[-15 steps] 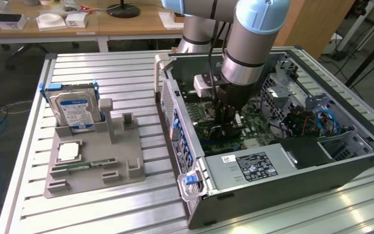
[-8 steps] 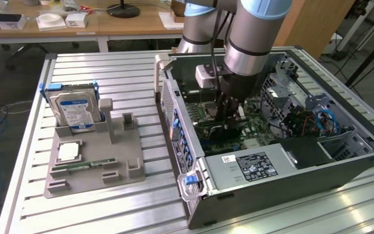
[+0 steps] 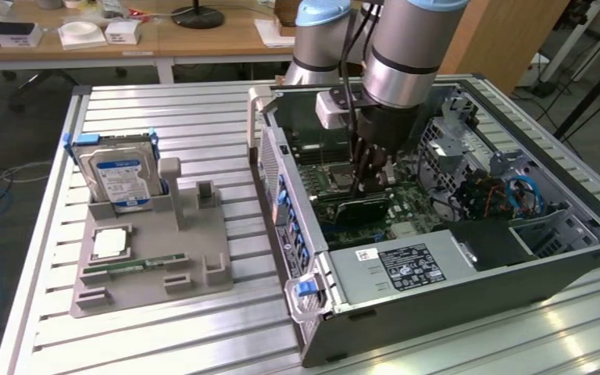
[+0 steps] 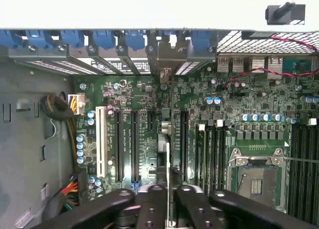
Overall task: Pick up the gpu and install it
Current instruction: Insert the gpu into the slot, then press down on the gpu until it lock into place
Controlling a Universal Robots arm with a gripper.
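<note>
The gpu (image 3: 364, 209) stands on edge inside the open computer case (image 3: 311, 336), low over the green motherboard (image 3: 409, 205). My gripper (image 3: 367, 187) reaches straight down into the case and is closing on the card's upper edge. In the wrist view the gpu (image 4: 168, 152) appears edge-on as a thin strip between the black fingers (image 4: 149, 209). It lines up with a long black expansion slot. Its silver end bracket (image 4: 172, 52) sits at the case's rear slot openings. The gripper (image 4: 171, 205) closes around the card from both sides.
A grey fixture (image 3: 191, 234) on the slatted table holds a hard drive (image 3: 119, 176), a cpu (image 3: 110, 244) and a memory stick (image 3: 133, 268). In the case are the power supply (image 3: 405, 266), blue cables (image 3: 524, 191) and the empty cpu socket (image 4: 254, 176). Blue slot latches (image 4: 104, 39) line the rear wall.
</note>
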